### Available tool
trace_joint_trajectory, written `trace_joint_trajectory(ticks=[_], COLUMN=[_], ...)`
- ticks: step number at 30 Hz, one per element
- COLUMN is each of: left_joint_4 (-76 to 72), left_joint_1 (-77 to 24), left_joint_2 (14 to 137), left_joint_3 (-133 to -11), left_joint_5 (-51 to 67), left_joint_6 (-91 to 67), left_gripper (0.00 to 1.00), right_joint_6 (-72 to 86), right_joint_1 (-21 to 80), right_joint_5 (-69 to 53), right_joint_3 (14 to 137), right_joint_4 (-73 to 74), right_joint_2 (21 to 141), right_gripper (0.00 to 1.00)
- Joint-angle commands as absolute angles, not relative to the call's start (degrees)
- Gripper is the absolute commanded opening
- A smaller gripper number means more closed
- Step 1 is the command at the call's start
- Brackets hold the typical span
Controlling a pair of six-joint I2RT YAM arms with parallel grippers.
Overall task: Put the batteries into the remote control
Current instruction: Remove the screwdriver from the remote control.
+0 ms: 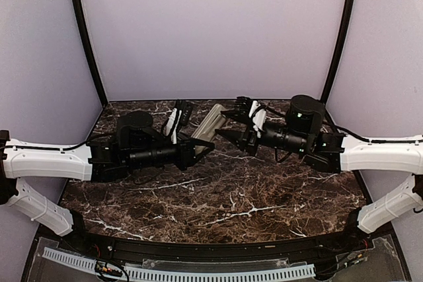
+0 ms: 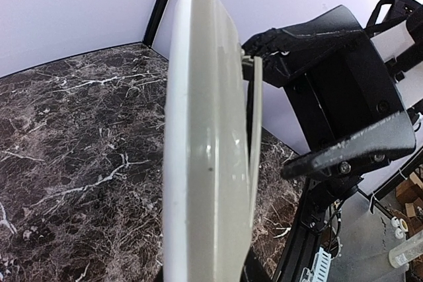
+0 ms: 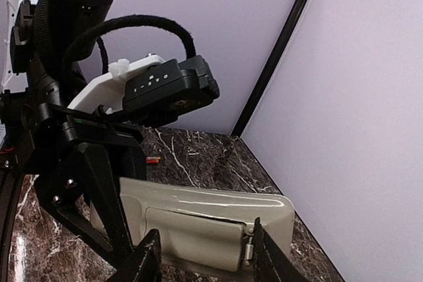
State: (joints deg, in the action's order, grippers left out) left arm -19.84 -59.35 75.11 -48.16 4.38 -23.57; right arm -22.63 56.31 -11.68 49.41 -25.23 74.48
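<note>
— Fingers on the left gripper (image 1: 197, 143): what have they got?

— They are clamped on the remote control (image 3: 198, 209). In the right wrist view one black finger (image 3: 99, 196) crosses its end. There is one remote control, light grey, held up off the marble table (image 1: 218, 196).

— And the right gripper (image 3: 206, 257)?

— Its fingers (image 3: 147, 263) stand apart, at the remote control's long edge. One sits at each end of the battery cover (image 3: 198, 232). I cannot tell whether they touch it.

— Which way does the remote control point?

— From above, its long axis runs on a diagonal. The near end is in the left gripper's hold, and the far end rises away and to the right, toward the back wall. In the right wrist view it lies crossways, with the cover face turned to that camera.

— How does the cover sit?

— In the left wrist view its long edge stands slightly off the remote control's body, with a thin gap between them.

— How many batteries?

— I can see one battery (image 3: 153, 160). It is tiny and reddish, lying flat on the marble beyond the remote control's gripped end, well apart from it.

— Is there any writing?

— There are a few small white marks on the black housing (image 3: 165, 87) above the remote control, too small to read.
</note>
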Motion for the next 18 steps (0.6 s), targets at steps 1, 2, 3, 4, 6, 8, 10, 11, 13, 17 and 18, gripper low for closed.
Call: trace_joint_trajectory(ticks=[1,2,3,4,6,8,10,11,13,17,18], left_joint_4=[-24.38,-24.27,-24.02,-23.88,-23.53,-23.47,-23.51,-23.53,-23.44,-23.47,-23.47], left_joint_1=[-60.04,-60.05,-60.04,-60.08,-60.04,-60.03,-60.03,-60.03,-60.04,-60.04,-60.03], left_joint_2=[73.31,73.11,72.98,72.78,72.58,72.45,72.32,72.24,72.06,71.82,71.77], left_joint_3=[-48.65,-48.58,-48.53,-48.52,-48.52,-48.52,-48.39,-48.31,-48.14,-47.98,-47.92], left_joint_5=[6.87,6.55,6.35,6.11,5.87,5.81,5.76,5.64,5.35,5.13,5.16], left_joint_6=[-21.01,-20.97,-20.82,-20.78,-20.77,-20.86,-20.91,-20.92,-20.92,-21.07,-21.09], left_gripper=[0.00,0.00,0.00,0.00,0.00,0.00,0.00,0.00,0.00,0.00,0.00], right_joint_6=[-19.86,-19.50,-19.15,-18.82,-18.37,-17.94,-17.76,-17.64,-17.18,-16.83,-16.73], right_joint_1=[56.30,56.17,56.12,55.98,55.90,55.77,55.62,55.62,55.39,55.13,55.06], right_joint_5=[-18.94,-19.35,-19.50,-19.59,-19.67,-19.89,-20.32,-20.37,-20.46,-20.65,-20.85], right_joint_3=[51.05,51.13,51.15,51.22,51.24,51.33,51.54,51.65,51.83,51.86,51.90], right_joint_4=[-19.08,-19.07,-19.01,-19.04,-19.16,-19.16,-18.95,-18.79,-18.64,-18.63,-18.62], right_joint_2=[76.18,76.12,76.11,76.05,75.92,75.72,75.59,75.49,75.30,75.23,75.26], right_gripper=[0.41,0.40,0.40,0.39,0.36,0.33,0.30,0.28,0.25,0.18,0.16])
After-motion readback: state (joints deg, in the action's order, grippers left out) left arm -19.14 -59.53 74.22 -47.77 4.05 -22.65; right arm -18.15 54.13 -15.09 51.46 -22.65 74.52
